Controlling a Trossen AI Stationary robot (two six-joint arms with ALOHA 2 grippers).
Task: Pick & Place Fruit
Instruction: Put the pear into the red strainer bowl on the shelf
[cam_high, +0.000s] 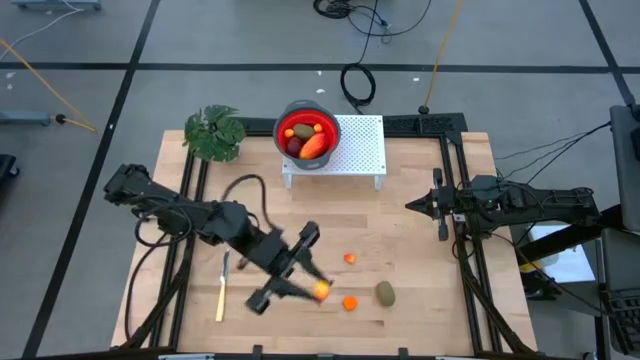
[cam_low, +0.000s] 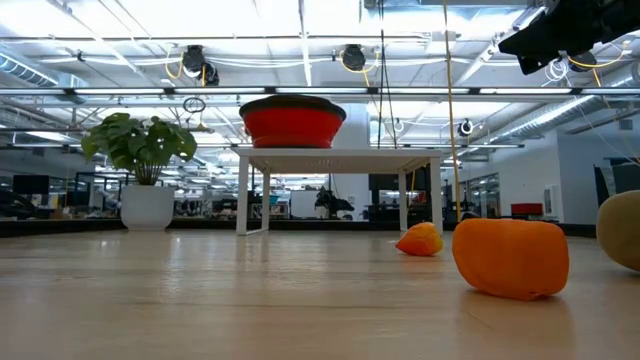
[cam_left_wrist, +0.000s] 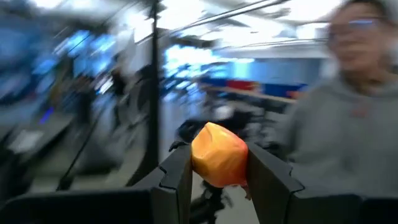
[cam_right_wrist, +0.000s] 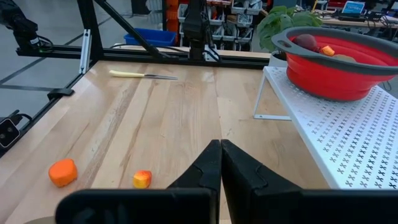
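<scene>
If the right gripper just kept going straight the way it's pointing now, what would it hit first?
Probably nothing: the shut right gripper points across bare table. The way looks free up to the knife at the far edge, though its height is unclear.

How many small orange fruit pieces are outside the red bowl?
3: one orange piece held between the left gripper's fingers, one on the table just beside it, one further toward the red bowl. Others may hide inside the bowl.

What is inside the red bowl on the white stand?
In the red bowl on the white stand, the high view shows a dark red ball, an olive-brown oval, an elongated red-orange piece and orange bits. Whatever lies beneath them is covered.
</scene>
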